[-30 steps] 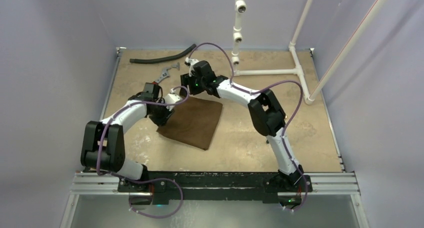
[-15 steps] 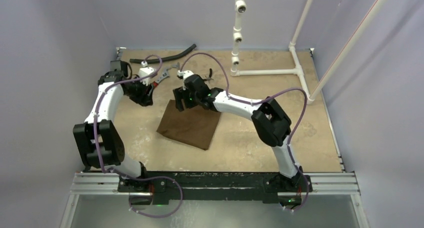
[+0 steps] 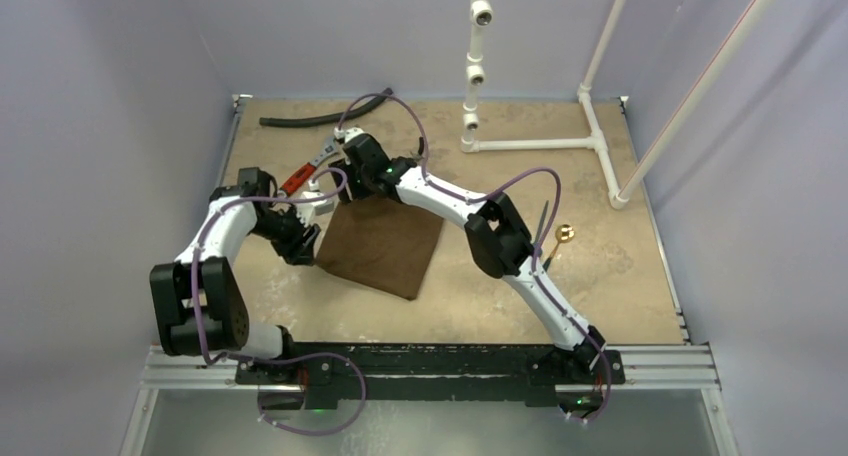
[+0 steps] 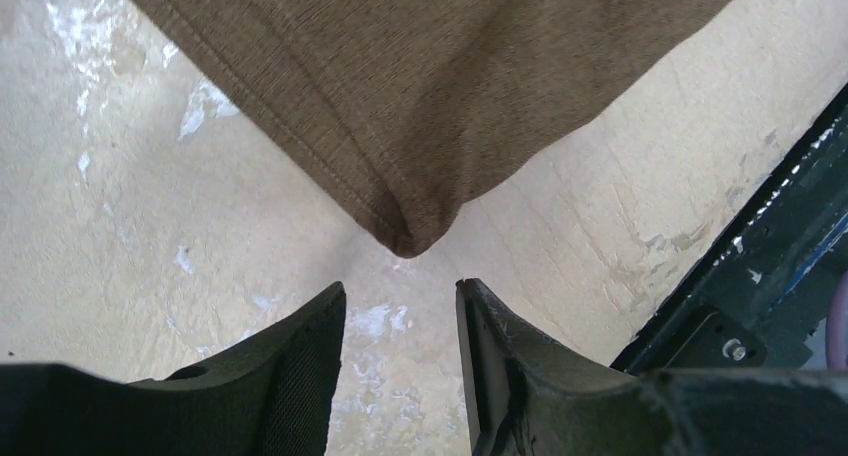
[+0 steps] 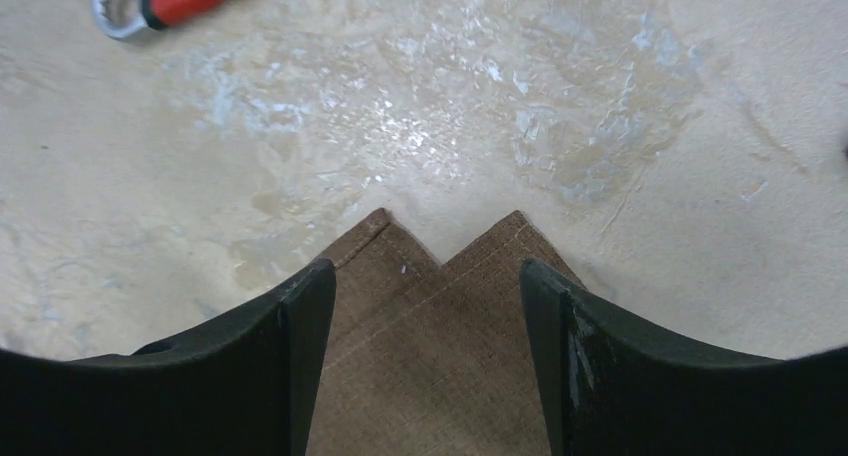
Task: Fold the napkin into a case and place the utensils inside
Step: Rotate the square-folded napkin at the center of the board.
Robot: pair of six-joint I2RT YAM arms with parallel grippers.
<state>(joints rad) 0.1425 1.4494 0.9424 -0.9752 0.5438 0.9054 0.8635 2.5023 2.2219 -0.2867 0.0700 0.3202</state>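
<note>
The napkin (image 3: 385,246) lies flat near the middle of the bench (image 3: 620,276), a lopsided four-sided shape with its slightly longer axis running from far-left to near-right. Both arms sit at its left side. The left end effector (image 4: 400,311) is open and empty, and the napkin's near-left corner points straight into the gap, just ahead of the fingertips and not yet between them. The right end effector (image 5: 425,276) is also open and empty at the far-left corner. There, two cloth points lie side by side in the gap between its fingers, which suggests doubled layers, though I cannot tell whether the fingers touch the cloth. The coming grasp probably turns on these corners, each with a short reach forward. The wrench (image 3: 298,179) lies just beyond the right end effector and close to the left arm, so room is tight on that side, and the hose (image 3: 325,114) lies farther back. The black rail (image 4: 770,276) bounds the near edge. The spoon (image 3: 562,238) and a dark thin piece (image 3: 543,221) lie well apart to the right, beside the right arm's elbow, which is the nearer arm for them, with bare bench around.
</note>
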